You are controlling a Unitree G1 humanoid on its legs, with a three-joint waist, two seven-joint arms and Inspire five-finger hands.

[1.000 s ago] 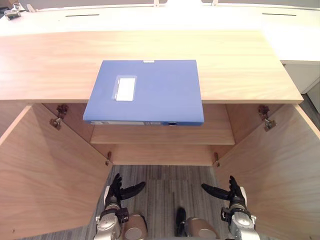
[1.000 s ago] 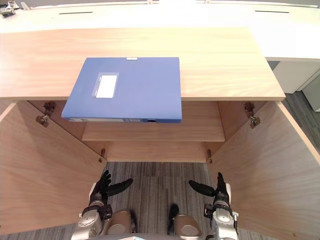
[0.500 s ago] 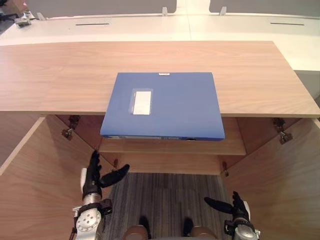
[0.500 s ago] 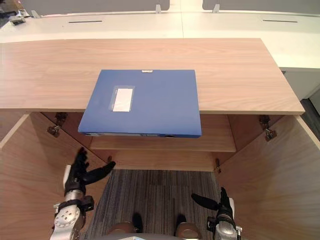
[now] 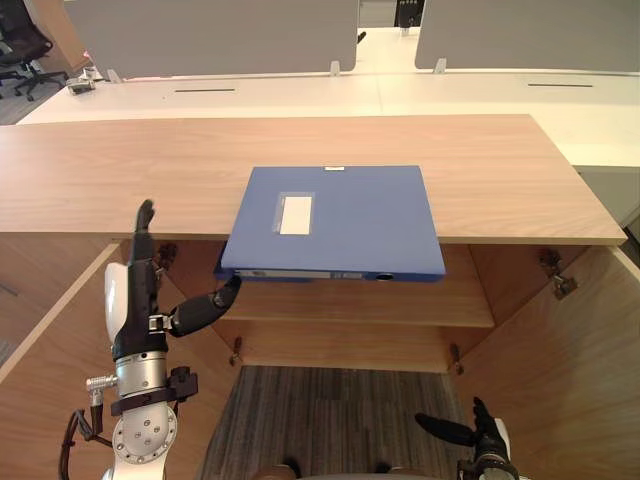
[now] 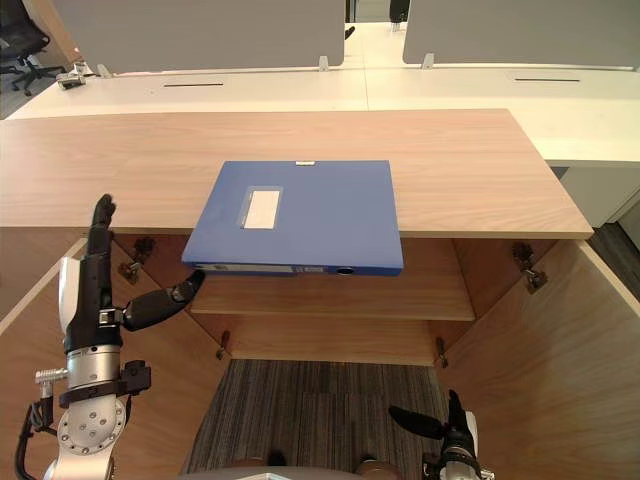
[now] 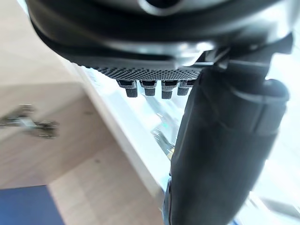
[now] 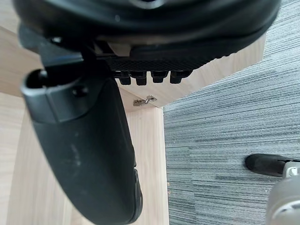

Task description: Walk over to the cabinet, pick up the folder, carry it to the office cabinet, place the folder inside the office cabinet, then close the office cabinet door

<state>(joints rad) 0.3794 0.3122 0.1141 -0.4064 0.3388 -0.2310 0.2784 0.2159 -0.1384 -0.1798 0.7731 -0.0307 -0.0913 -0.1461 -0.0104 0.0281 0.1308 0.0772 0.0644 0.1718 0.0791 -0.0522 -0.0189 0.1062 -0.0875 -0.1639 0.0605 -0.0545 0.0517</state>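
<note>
1. Right in front of the robot stands the wooden cabinet [image 5: 520, 300], and it's within arm's reach, so I'd call the walk over done. Its top surface [image 5: 480, 160] carries the thing we came for.
2. Down either side, the left door [image 5: 60, 340] and the right door [image 5: 580, 370] are swung wide open. The shelf [image 5: 400, 305] inside looks bare where it shows. Closing up is the last job, nowhere near yet.
3. Now the blue folder [image 5: 350, 225]: it lies flat on the surface, label up, with its near edge hanging out over the front lip above the shelf. Neither robot hand has it. The pick-up is not yet made, and the carrying, placing and closing all wait on it.
4. The left robot hand [image 5: 135, 300] is up beside the left door, fingers straight and pointing upward. Its thumb is splayed toward the folder's near left corner, just under the overhang. It's spread and holding nothing; whether the thumb tip touches the folder, I can't tell.
5. The right robot hand [image 6: 445, 428] hangs low over the grey carpet [image 5: 330, 410], well apart from the folder. Its fingers are relaxed, its thumb is out, and it's empty too.
</note>
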